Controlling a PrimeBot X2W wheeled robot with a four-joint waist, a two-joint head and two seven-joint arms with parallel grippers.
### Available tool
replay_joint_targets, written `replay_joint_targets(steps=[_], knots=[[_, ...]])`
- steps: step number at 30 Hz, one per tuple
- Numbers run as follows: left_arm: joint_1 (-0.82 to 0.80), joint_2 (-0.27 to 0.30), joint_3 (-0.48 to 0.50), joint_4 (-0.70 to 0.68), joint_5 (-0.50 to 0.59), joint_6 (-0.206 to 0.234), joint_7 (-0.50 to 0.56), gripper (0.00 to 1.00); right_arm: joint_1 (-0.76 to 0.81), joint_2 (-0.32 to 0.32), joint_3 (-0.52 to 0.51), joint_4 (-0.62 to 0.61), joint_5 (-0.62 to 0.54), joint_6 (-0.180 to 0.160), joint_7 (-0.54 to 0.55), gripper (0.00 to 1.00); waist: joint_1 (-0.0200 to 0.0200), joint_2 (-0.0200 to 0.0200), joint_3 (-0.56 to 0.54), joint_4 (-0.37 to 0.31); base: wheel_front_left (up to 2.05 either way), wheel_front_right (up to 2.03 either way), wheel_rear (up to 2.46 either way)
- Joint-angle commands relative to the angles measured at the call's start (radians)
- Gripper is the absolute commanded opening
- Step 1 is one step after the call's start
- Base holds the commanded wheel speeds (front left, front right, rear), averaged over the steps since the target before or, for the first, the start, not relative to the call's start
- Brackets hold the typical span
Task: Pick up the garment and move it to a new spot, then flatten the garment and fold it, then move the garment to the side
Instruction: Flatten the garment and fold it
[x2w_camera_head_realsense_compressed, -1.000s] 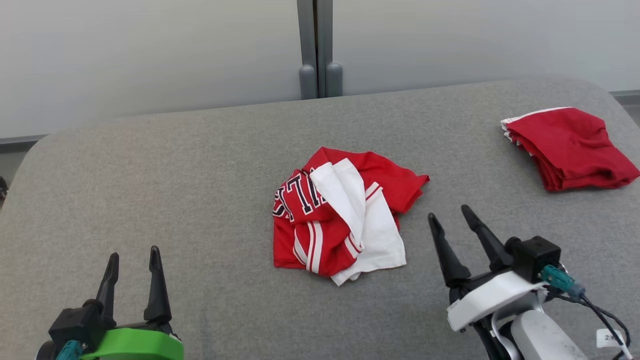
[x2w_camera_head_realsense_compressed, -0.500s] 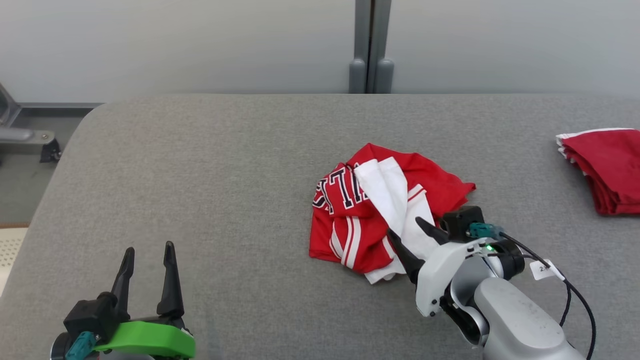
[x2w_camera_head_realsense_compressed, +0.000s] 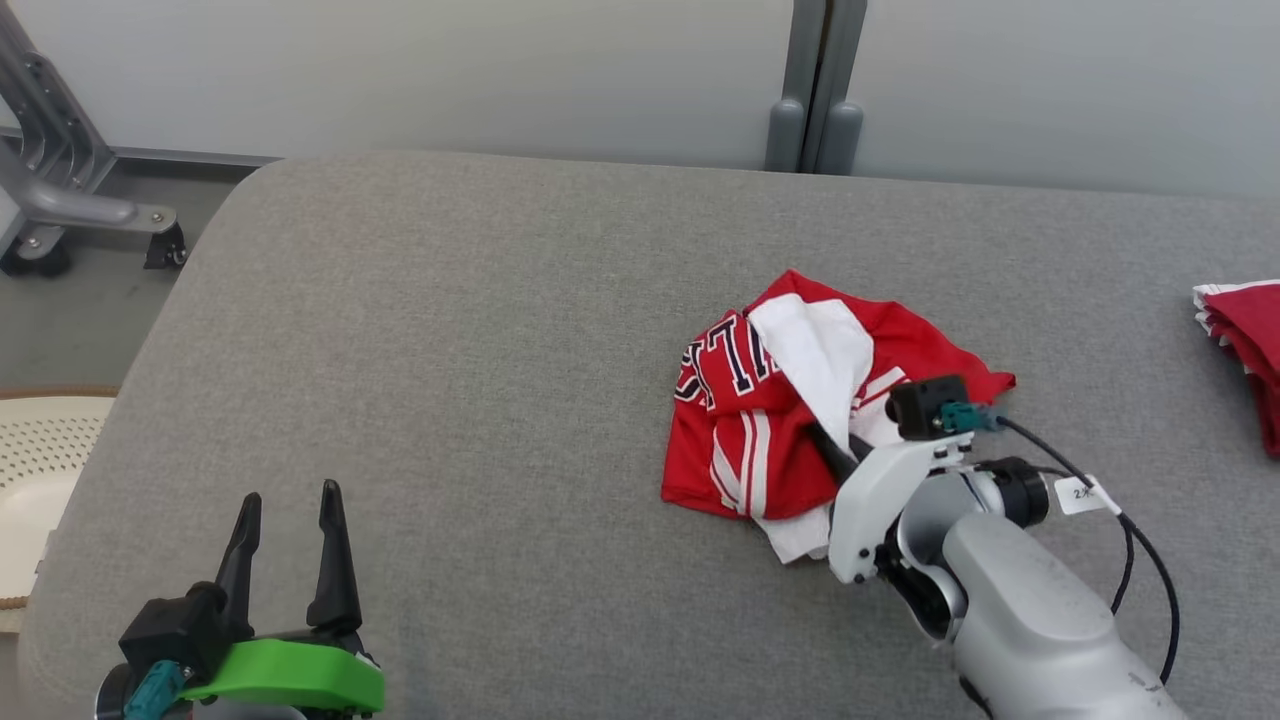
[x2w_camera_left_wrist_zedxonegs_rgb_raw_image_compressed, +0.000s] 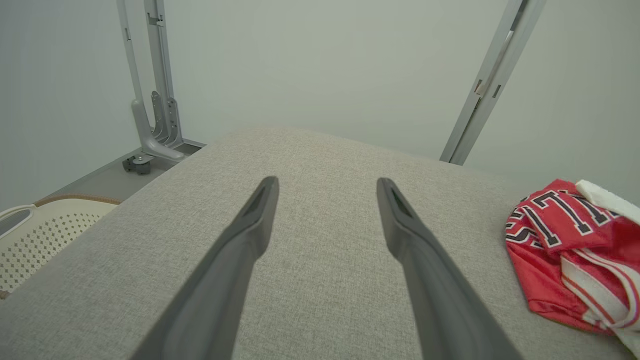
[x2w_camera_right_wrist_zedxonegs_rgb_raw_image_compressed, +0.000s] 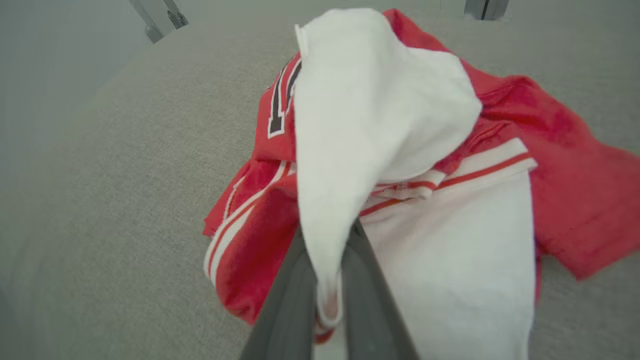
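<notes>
Right wrist view: clamped shut with the right gripper (x2w_camera_right_wrist_zedxonegs_rgb_raw_image_compressed: 330, 240) on a white fold of the crumpled garment (x2w_camera_right_wrist_zedxonegs_rgb_raw_image_compressed: 565, 175), mid grey table (x2w_camera_right_wrist_zedxonegs_rgb_raw_image_compressed: 100, 210), likely for lifting; spread wide and empty at the left gripper (x2w_camera_left_wrist_zedxonegs_rgb_raw_image_compressed: 326, 187), parked well apart.

A folded red cloth (x2w_camera_head_realsense_compressed: 1250, 340) lies on the grey table (x2w_camera_head_realsense_compressed: 450, 350); a cream basket (x2w_camera_head_realsense_compressed: 40, 470) stands beside it.

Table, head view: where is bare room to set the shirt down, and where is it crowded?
Widest bare patch: left half of the table, between the left gripper and the crumpled shirt. A narrower strip lies between the shirt and the folded red cloth. Crowded: the shirt's near right side, where the right gripper pinches its white fold.
</notes>
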Motion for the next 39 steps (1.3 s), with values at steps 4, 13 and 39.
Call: replay_joint_targets(steps=[4,13,39], knots=[[-0.021,-0.001,0.0,0.001,0.015,-0.004,-0.003,1.0,-0.051,-0.034,-0.04,-0.034,0.017,-0.001,-0.055,0.0,0.0,0.0,0.007,-0.025,0.0,0.0,0.0],[-0.051,-0.002,-0.02,0.001,0.011,-0.007,-0.003,1.0,-0.154,-0.216,-0.124,-0.119,0.086,-0.001,0.014,0.0,0.0,0.0,0.083,-0.038,0.0,0.0,0.0],[-0.178,-0.002,-0.109,0.015,-0.022,-0.01,-0.003,1.0,-0.535,-0.483,-0.257,0.31,-0.169,-0.001,-0.163,1.0,0.0,0.0,0.287,0.075,0.0,0.0,0.0]])
